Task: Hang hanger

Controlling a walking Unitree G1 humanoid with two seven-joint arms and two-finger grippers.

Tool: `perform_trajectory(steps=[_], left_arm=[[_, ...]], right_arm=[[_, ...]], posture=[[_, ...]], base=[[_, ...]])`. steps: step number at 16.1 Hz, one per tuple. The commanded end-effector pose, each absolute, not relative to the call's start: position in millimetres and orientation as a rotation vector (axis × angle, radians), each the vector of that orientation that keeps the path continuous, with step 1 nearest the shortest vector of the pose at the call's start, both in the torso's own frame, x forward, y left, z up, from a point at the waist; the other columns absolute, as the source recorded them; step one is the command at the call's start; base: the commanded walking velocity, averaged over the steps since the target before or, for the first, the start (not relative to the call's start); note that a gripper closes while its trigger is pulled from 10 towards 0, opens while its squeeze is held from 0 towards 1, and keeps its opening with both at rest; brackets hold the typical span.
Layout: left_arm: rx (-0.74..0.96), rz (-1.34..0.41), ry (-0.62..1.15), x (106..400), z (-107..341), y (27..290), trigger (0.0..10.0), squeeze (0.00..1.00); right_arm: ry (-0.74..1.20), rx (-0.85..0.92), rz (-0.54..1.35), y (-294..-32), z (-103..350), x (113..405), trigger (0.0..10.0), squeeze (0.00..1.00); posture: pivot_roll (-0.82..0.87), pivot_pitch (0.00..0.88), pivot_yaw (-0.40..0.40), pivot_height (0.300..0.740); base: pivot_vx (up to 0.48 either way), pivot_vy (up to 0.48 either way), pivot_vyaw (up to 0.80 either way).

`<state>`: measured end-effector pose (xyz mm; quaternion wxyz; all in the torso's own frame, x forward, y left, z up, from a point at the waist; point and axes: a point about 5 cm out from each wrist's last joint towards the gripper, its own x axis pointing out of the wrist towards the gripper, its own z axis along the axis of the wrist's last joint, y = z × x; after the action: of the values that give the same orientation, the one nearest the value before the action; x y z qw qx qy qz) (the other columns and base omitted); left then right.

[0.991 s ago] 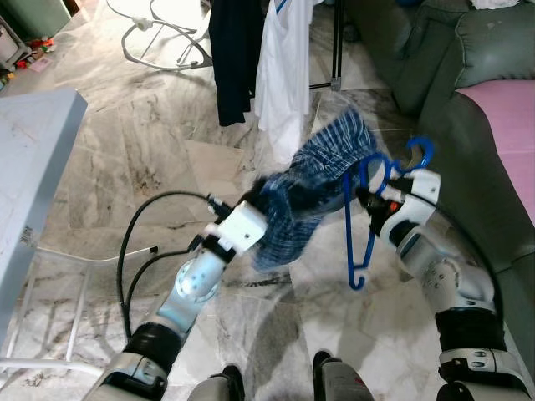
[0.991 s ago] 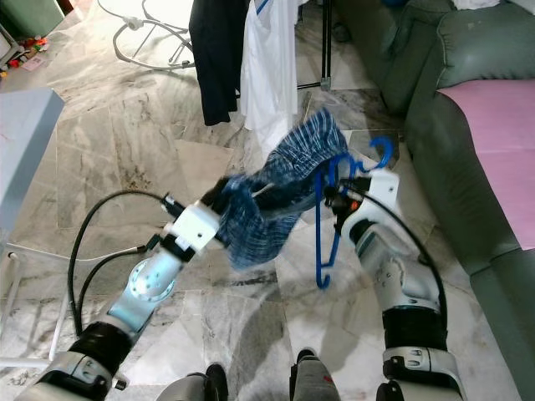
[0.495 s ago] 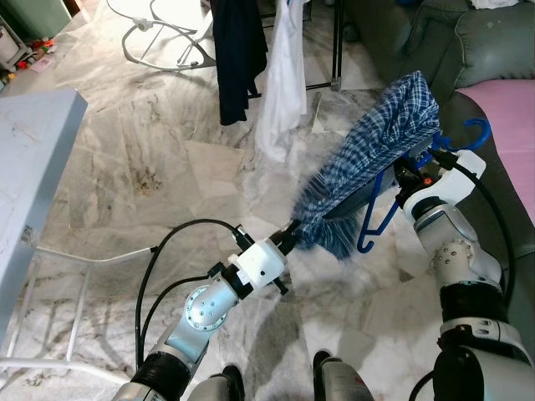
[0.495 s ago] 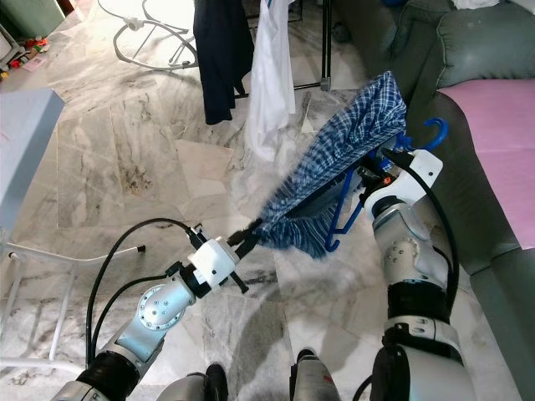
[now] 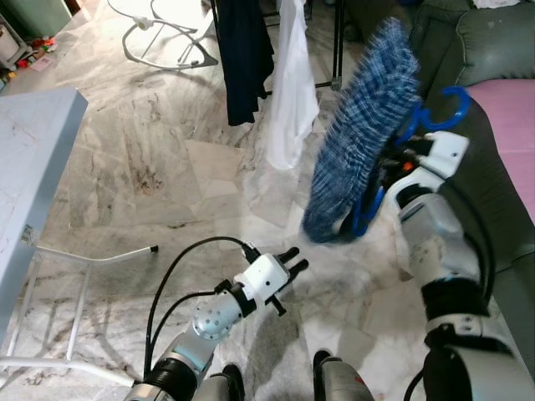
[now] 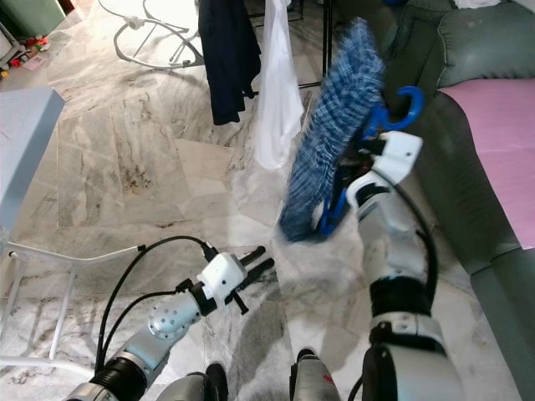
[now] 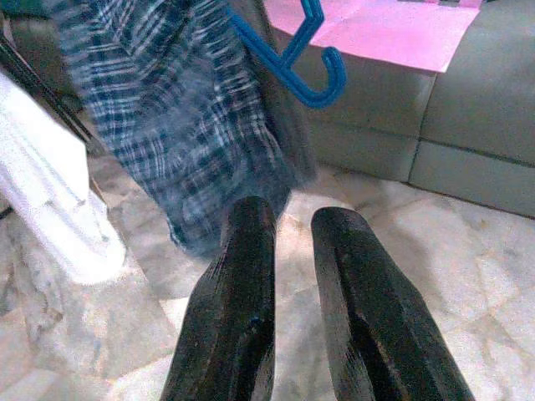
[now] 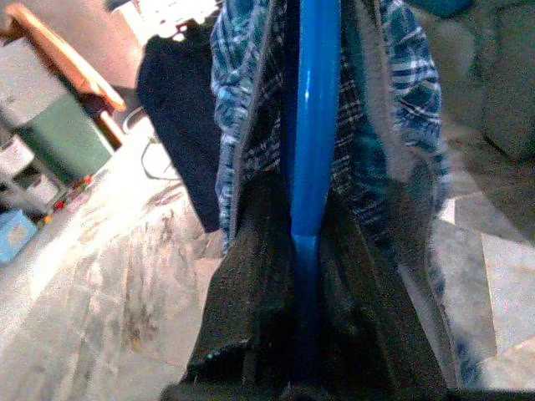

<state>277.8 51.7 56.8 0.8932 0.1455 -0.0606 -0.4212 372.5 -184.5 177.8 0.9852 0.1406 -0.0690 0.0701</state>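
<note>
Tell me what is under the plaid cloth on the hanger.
Under the plaid cloth sits the blue hanger: its hook and a lower bar end show. The right tool clamps its bar. The rest of the frame is covered by cloth.

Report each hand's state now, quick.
Left hand: open, holding nothing, low over the floor.
Right hand: shut on the blue hanger, which carries the plaid garment.
</note>
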Motion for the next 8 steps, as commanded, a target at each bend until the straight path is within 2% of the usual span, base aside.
perform_trajectory(steps=[1,4,8], left_arm=[[0.303,-0.893,-0.079,274,49,53,10.0,1.0],[0.317,-0.862,-0.118,279,54,57,10.0,1.0],[0.367,-0.761,-0.255,295,82,82,10.0,1.0]], right_arm=[[-0.173,0.246,0.177,-178,180,369,10.0,0.0],[-0.185,0.15,0.238,-167,167,358,10.0,0.0],[-0.155,0.02,0.324,-166,149,342,10.0,0.0]], posture=[[-0.26,0.25,0.088,0.74],[-0.27,0.251,0.095,0.74],[-0.26,0.253,0.095,0.74]], base=[[0.0,0.0,0.0],[0.0,0.0,0.0],[0.0,0.0,0.0]])
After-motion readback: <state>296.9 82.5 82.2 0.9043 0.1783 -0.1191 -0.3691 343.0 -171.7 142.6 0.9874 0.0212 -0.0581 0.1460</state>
